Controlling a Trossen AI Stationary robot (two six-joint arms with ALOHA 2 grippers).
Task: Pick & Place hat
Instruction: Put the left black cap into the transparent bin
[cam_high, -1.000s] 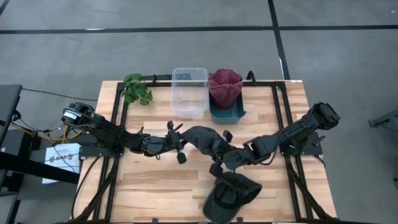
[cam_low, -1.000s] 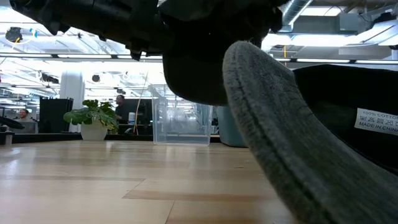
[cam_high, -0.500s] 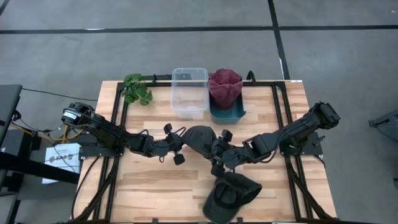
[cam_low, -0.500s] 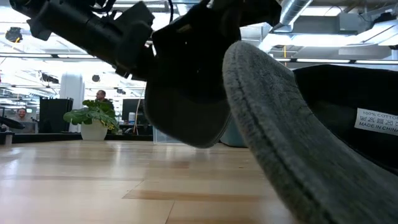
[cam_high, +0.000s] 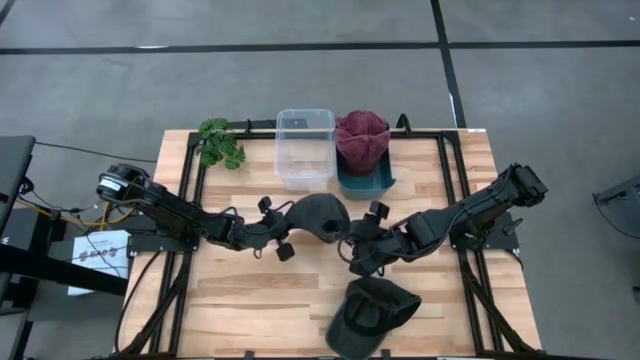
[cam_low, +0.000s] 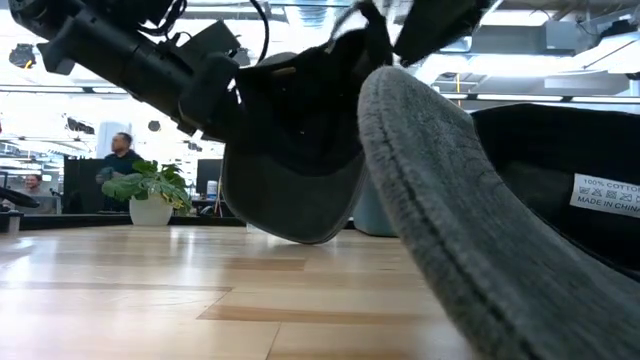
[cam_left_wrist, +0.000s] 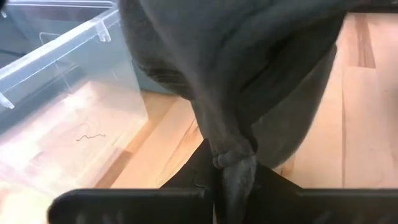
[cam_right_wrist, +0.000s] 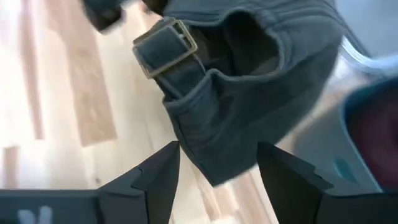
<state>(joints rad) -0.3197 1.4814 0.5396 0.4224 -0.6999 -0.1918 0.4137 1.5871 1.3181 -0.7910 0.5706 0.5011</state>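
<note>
A dark grey cap (cam_high: 318, 215) hangs over the middle of the table, with my left gripper (cam_high: 288, 224) shut on its left side; in the low view the cap (cam_low: 290, 150) hangs beside that gripper (cam_low: 215, 90). My right gripper (cam_high: 356, 247) stands open just right of the cap. In the right wrist view, the cap's buckle strap (cam_right_wrist: 165, 53) and back edge lie beyond the spread fingers, which touch nothing. A second dark cap (cam_high: 372, 310) rests on the table by the near edge, and its brim (cam_low: 450, 220) fills the low view's foreground. My left gripper pinches a gathered fold of the cap's cloth (cam_left_wrist: 233, 158) between its two fingers. The fingers come from the table's left, slanting slightly down. The cap hangs from the fold, bunched and slack, its lowest edge (cam_low: 300, 238) just above the tabletop.
A clear plastic bin (cam_high: 305, 148) stands at the far edge behind the cap, and beside it a teal bin (cam_high: 365, 182) holds a maroon hat (cam_high: 361, 138). A small green plant (cam_high: 220, 142) sits at the far left. People stand in the room beyond.
My right gripper has opened, let go of the cap and drawn back a little toward the table's right while tipping. The cap, earlier stretched between both grippers, has gathered toward the left and now hangs from my left gripper alone, which has sunk a little.
</note>
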